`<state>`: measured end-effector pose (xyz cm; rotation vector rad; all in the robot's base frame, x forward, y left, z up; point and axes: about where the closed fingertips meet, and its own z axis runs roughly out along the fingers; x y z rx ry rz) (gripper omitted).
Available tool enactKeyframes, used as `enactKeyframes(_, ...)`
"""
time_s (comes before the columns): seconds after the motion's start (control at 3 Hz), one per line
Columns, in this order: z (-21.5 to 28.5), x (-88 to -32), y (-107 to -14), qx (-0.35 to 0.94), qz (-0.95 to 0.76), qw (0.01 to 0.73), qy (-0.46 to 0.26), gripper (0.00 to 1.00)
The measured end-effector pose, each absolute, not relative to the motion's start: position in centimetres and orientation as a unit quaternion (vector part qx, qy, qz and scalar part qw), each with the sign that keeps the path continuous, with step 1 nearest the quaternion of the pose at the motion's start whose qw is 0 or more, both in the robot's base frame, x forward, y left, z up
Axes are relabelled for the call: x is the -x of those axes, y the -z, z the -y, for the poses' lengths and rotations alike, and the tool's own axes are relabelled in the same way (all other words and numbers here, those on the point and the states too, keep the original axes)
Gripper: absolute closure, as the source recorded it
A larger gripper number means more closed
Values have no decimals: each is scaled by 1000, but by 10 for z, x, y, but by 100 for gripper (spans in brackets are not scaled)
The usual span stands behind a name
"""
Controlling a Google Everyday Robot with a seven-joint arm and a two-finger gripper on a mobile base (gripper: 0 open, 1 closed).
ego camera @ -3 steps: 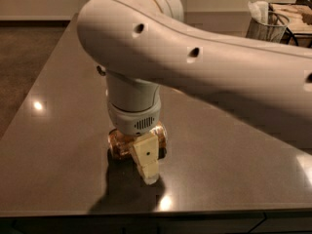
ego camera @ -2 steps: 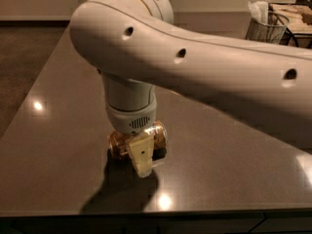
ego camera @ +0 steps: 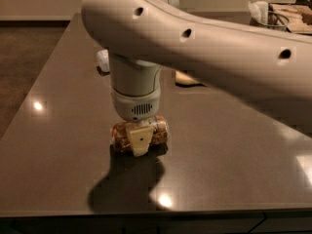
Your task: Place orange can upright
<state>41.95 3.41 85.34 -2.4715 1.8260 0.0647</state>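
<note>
The orange can [ego camera: 158, 129] lies on its side on the dark table [ego camera: 234, 155], near the front middle. My gripper [ego camera: 139, 135] comes straight down onto it from the big white arm [ego camera: 204, 48]. The near finger [ego camera: 138, 141] lies flat against the can's front side. The far finger is hidden behind the can. The can's left part [ego camera: 118, 136] shows beside the finger, and its top is hidden by the wrist. The gripper is closing on the can, which rests at table level above its shadow.
A white object [ego camera: 102, 60] sits behind the arm at the left and a tan flat object [ego camera: 187, 79] behind it at the right. A wire basket with clutter [ego camera: 275, 17] stands at the far right back. The table's front edge [ego camera: 146, 212] is close below the can.
The near finger has drawn in against the can; its tip reached below the can before. The arm has shifted slightly back. The can still lies on its side in the same spot.
</note>
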Motion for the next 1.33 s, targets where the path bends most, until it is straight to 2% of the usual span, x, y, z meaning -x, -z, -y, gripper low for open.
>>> enactKeyframes(0.33,-28,-439,-870,783,-617,57,-66,88)
enactKeyframes(0.67,-21,-463,-895,755,-634,106,-128,100)
enactKeyframes(1.33,-17,-484,-935,695,-641,219,-242,100)
